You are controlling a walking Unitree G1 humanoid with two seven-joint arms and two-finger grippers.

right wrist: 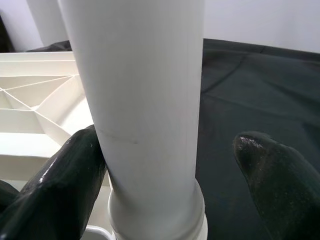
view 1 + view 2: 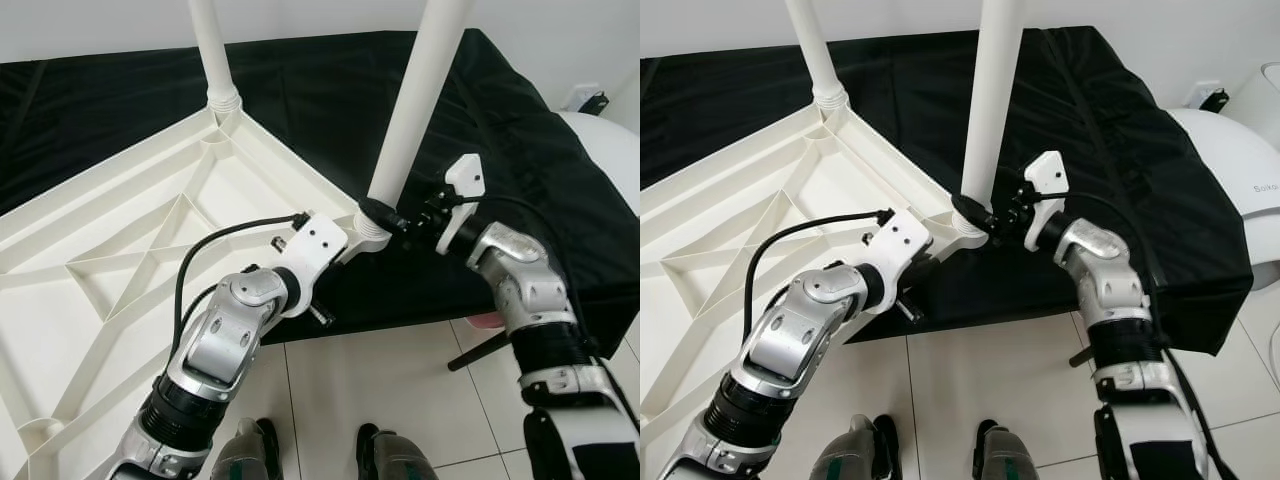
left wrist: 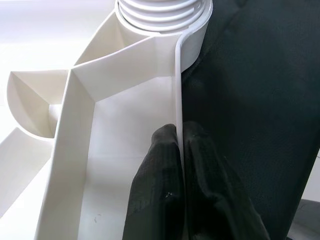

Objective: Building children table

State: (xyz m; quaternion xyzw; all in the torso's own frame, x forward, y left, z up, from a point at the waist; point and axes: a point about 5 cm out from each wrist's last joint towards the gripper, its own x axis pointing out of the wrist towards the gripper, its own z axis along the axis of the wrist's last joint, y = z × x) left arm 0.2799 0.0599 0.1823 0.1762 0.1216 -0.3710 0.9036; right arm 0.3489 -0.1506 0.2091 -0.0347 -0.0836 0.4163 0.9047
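White tabletop (image 2: 120,250) lies upside down on a black cloth (image 2: 330,90), ribs up, 2 legs upright in corner sockets. Left gripper (image 3: 180,150) is clenched on the tabletop's thin rim. Right gripper (image 1: 170,165) straddles the near leg (image 2: 415,110), fingers spread. White tiled floor (image 2: 400,380) below, white wall behind.

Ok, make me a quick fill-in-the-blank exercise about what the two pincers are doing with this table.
1. The left pincer is pinching the tabletop's thin ____.
2. The right pincer straddles the near white ____, one finger touching it.
3. The upside-down tabletop lies on a ____ cloth.

Missing words: rim; leg; black
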